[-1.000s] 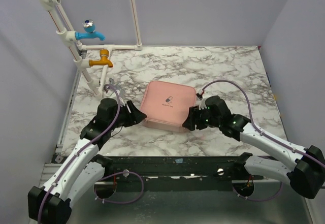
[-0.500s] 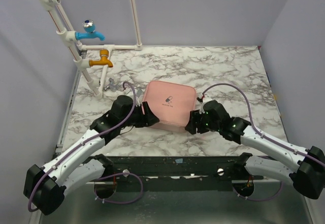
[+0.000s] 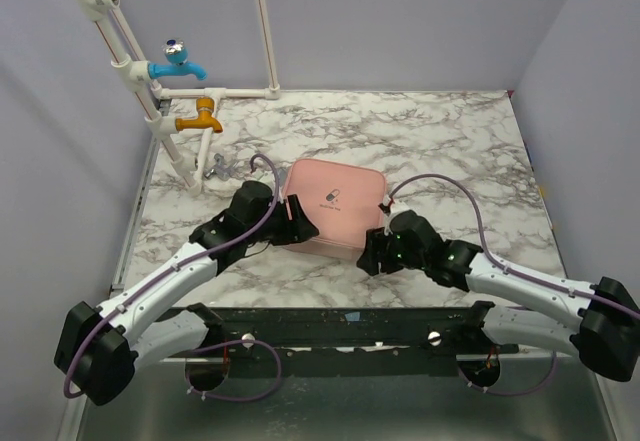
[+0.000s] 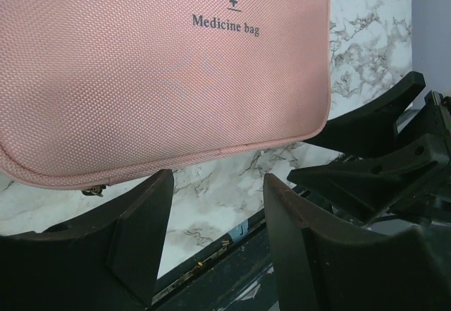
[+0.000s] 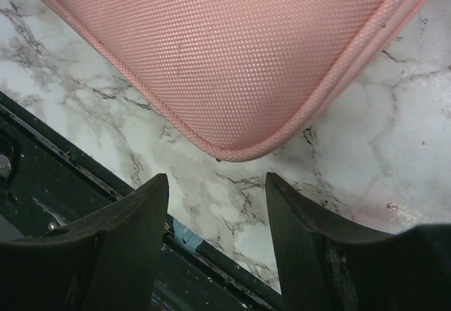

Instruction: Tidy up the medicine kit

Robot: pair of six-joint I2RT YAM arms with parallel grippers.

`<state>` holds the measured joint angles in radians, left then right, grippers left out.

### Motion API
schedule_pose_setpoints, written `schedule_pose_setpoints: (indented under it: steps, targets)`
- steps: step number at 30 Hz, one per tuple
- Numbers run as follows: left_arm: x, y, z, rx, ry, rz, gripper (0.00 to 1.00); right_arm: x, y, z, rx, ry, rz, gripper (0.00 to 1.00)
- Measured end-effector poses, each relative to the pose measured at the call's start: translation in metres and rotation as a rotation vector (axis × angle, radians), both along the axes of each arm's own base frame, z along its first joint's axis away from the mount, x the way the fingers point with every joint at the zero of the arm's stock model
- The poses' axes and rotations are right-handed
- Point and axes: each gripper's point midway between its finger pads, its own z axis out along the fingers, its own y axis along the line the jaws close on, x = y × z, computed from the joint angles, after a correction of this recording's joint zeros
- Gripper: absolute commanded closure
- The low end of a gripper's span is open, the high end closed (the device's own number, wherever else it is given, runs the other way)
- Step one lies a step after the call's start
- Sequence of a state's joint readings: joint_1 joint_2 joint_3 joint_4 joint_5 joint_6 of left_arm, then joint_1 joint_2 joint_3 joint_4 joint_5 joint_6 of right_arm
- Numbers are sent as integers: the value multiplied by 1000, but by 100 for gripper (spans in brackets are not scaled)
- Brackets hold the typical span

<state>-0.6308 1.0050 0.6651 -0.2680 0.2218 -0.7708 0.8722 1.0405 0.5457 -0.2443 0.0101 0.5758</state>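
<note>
Marble-patterned table, closed pink medicine kit flat at centre. Left tool at near-left corner, right tool at near-right corner, both parted, gripping nothing. Far left: blue tap, orange tap on white piping, well apart from kit.

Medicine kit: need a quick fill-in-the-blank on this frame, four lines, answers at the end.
1. The medicine kit lies flat on the marble table with its lid ____.
2. The words printed on its lid read "Medicine ____".
3. The left gripper and the right gripper sit at the kit's near corners, both with jaws ____ and nothing between them.
4. At the far left, the blue tap sits above a tap coloured ____.

Missing words: closed; bag; open; orange.
</note>
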Motion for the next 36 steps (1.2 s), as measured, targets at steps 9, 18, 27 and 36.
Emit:
schedule_pose_setpoints:
  steps: [9, 18, 27, 36]
  targets:
    - [4, 0, -8, 20, 14, 14, 44, 6, 10, -11, -67, -76, -24, 47]
    - [9, -2, -7, 25, 13, 19, 43, 24, 8, -6, -80, -169, -104, 56]
    - [9, -2, -10, 30, 19, 19, 43, 27, 8, -17, -131, -192, -120, 65]
    - [11, -3, -10, 34, 24, 19, 43, 29, 8, -16, -144, -220, -137, 79]
